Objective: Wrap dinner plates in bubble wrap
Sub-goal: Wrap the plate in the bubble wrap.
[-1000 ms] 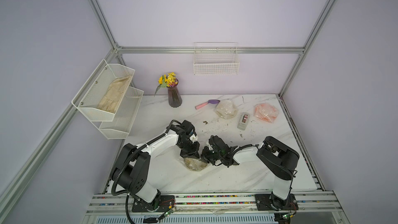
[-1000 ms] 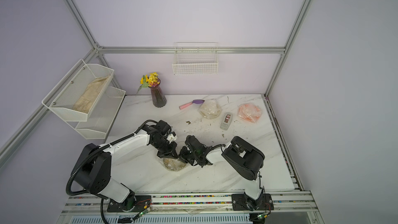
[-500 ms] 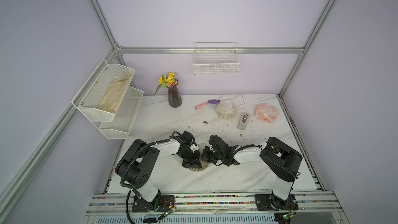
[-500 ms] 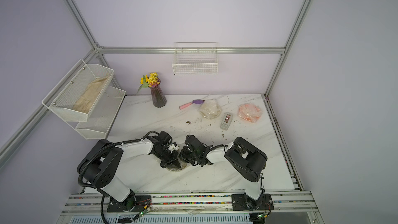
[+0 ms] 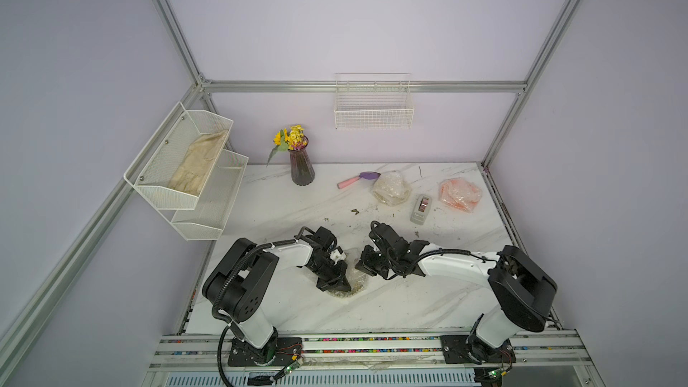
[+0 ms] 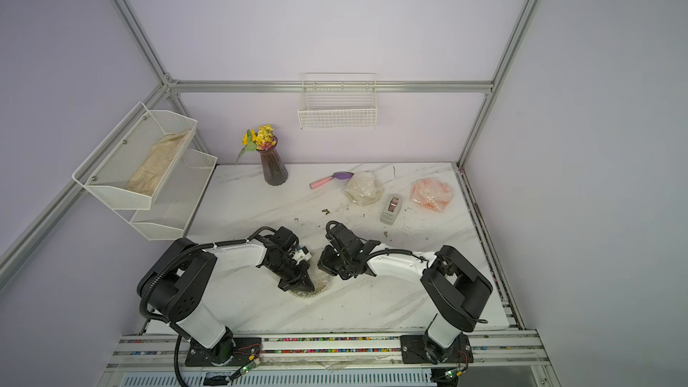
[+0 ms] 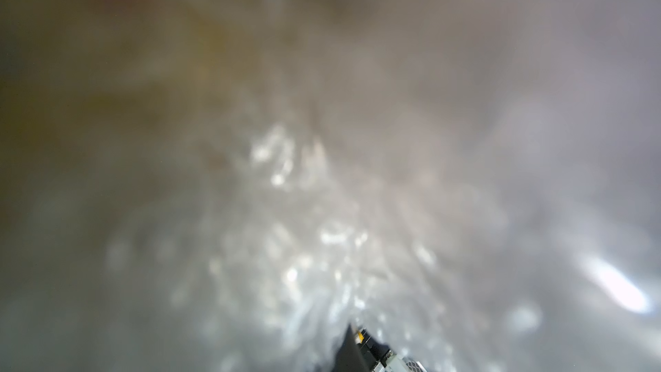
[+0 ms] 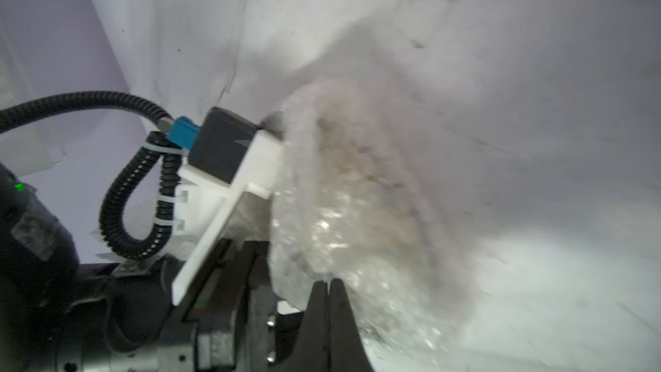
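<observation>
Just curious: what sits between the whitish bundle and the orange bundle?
A grey tape dispenser lies between the whitish bundle and the orange bundle; both top views show it.

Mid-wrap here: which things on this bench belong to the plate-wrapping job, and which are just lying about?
Job:
- crinkly translucent bubble-wrap bundle, yellowish inside, between the left gripper and right gripper
- whitish wrapped bundle
- orange wrapped bundle

Lying about:
- grey tape dispenser, possibly for sealing
- dark ribbed vase of yellow flowers
- pink-handled purple scoop
- beige cloth in white mesh shelf
- white wire wall basket
</observation>
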Tool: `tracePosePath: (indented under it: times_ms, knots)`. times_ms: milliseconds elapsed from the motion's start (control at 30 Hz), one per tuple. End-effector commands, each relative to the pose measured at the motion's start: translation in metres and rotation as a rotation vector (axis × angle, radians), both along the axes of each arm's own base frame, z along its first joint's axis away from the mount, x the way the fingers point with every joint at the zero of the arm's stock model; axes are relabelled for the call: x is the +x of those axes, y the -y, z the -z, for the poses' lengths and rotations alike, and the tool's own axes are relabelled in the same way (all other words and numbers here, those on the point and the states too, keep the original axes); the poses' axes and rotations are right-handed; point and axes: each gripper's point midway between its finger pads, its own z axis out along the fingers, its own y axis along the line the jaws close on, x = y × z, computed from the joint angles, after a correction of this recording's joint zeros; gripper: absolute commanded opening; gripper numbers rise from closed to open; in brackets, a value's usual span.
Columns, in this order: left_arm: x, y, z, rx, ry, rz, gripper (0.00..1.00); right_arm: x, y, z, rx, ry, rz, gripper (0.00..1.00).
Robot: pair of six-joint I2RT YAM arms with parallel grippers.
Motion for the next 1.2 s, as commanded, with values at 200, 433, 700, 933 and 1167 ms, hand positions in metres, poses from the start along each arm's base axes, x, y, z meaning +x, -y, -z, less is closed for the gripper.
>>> tracePosePath:
  times_ms: [200,433,700,933,1167]
  knots:
    - [-0.027,-0.046,0.039,0.266,-0.051,0.015,0.00,-0.025,-0.007,0.056,0.039,-0.189,0.020,0.00]
    - [-0.026,-0.047,0.038,0.277,-0.046,0.017,0.00,-0.039,0.096,0.064,-0.444,-0.105,0.048,0.00]
    - [-0.027,-0.048,0.038,0.278,-0.048,0.030,0.00,-0.015,0.015,-0.027,-0.052,0.051,-0.053,0.00]
    - [-0.024,-0.046,0.037,0.274,-0.038,0.024,0.00,-0.013,-0.046,-0.032,0.272,-0.045,-0.059,0.00]
    - [-0.024,-0.046,0.034,0.269,-0.032,0.017,0.00,-0.029,-0.010,0.041,0.000,-0.176,-0.020,0.00]
